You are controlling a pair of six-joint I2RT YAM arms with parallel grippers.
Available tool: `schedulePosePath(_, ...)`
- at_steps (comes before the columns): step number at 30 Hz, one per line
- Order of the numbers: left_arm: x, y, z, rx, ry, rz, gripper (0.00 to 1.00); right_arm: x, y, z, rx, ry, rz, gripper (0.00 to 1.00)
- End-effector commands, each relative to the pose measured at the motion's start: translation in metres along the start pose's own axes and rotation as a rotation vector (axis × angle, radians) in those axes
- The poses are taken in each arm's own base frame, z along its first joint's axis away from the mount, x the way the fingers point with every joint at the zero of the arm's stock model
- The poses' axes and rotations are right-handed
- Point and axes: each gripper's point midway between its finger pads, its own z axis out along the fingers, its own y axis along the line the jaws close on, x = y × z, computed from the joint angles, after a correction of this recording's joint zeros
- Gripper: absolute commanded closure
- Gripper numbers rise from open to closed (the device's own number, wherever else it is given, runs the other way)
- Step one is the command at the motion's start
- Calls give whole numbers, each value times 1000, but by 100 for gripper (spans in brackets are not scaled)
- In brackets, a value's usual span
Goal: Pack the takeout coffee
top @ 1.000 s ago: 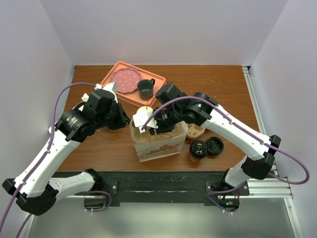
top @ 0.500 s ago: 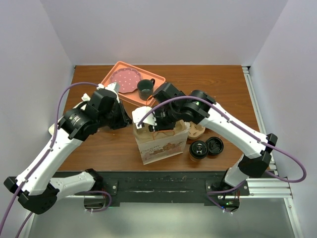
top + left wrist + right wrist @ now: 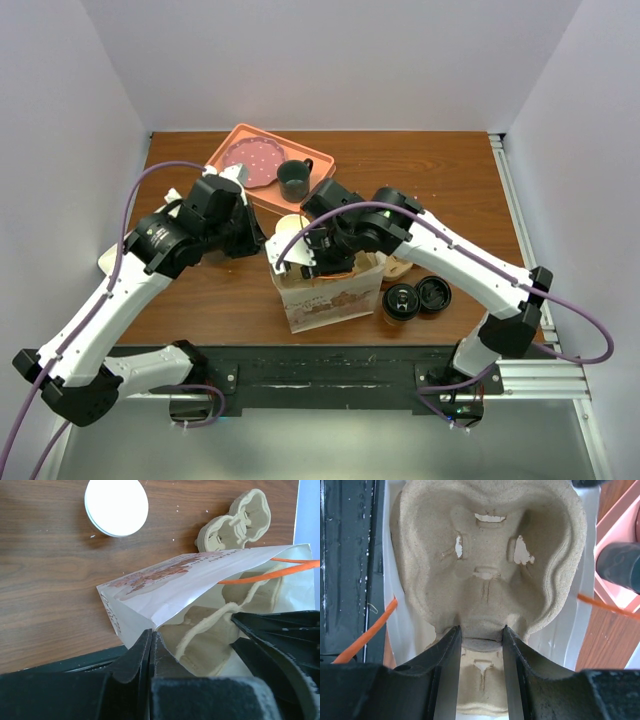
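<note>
Your takeout coffee (image 3: 400, 303) stands on the table (image 3: 440, 190) to the right of the paper bag (image 3: 330, 295), just beside a loose black lid (image 3: 436, 292) and apart from both pincers. Your right gripper (image 3: 481, 628) is down in the bag's mouth, pinching the middle ridge of a pulp cup carrier (image 3: 485, 555). Your left gripper (image 3: 151, 631) is pressed together on the bag's rim.

You have one coffee, one loose lid, one bag and two carriers, the second carrier (image 3: 235, 525) lying on the table just beside the bag. There is also one white disc (image 3: 116, 506) and one orange tray (image 3: 318, 162), which bears one pink plate (image 3: 250, 160) and one dark green mug (image 3: 293, 180).

Only the top view shows you the coffee and the loose lid. Both wrist views show the grip on the carrier, which the arm hides from above. The left wrist view gives you the whole white disc, mostly covered from above.
</note>
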Motion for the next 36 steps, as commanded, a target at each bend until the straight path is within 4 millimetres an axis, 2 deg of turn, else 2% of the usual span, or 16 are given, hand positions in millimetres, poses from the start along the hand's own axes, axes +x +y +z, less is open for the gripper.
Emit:
schedulePosePath(1,-13,-14,-9,58,-37,24,100,-3,-5,5,25,25,-24,78)
schedulePosePath(8,-10,-15,-10,82,-44,15,100,-5,-6,23,25,56,-28,75)
schedulePosePath(12,-9,-14,-9,79,-40,12,100,1,-3,30,12,84,-20,74)
schedulePosePath(22,-5,-17,-9,94,-14,15,100,2,8,37,-41,93,31,60)
schedulePosePath(29,0,-13,-7,80,6,16,100,15,12,48,-43,168,122,61)
schedulePosePath(36,0,-12,-8,71,11,17,100,22,9,47,-11,223,178,63)
